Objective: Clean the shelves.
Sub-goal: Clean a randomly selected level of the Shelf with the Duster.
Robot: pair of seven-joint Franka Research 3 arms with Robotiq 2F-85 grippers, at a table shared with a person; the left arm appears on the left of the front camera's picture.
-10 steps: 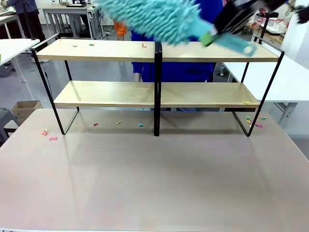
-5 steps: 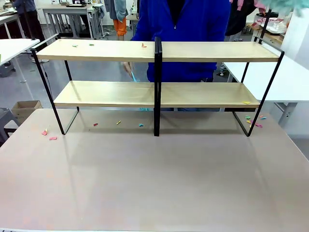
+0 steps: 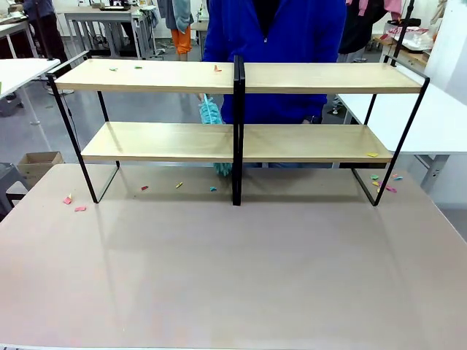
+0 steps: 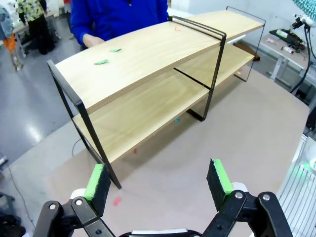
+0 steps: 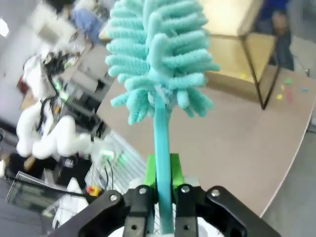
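The shelves (image 3: 160,76) stand across the far half of the table, two light-wood boards on a black frame with a central post (image 3: 236,131). Small green and red scraps (image 3: 138,67) lie on the top board, and a yellow one (image 3: 372,154) on the lower board. In the right wrist view my right gripper (image 5: 163,174) is shut on the handle of a teal fluffy duster (image 5: 160,59), held upright off the table's end beside the shelves (image 5: 232,17). My left gripper (image 4: 158,180) hangs open and empty above the table, before the left end of the shelves (image 4: 148,54).
A person in a blue top (image 3: 292,36) stands behind the rack, with a hand (image 4: 91,39) at the top board. Another teal duster (image 3: 210,111) hangs behind the rack near the post. Coloured scraps (image 3: 73,204) lie on the table (image 3: 233,277) by both rack feet.
My right arm has swung the duster from above the top shelf out of the front view to the upper right. A teal duster has appeared behind the rack by the central post.
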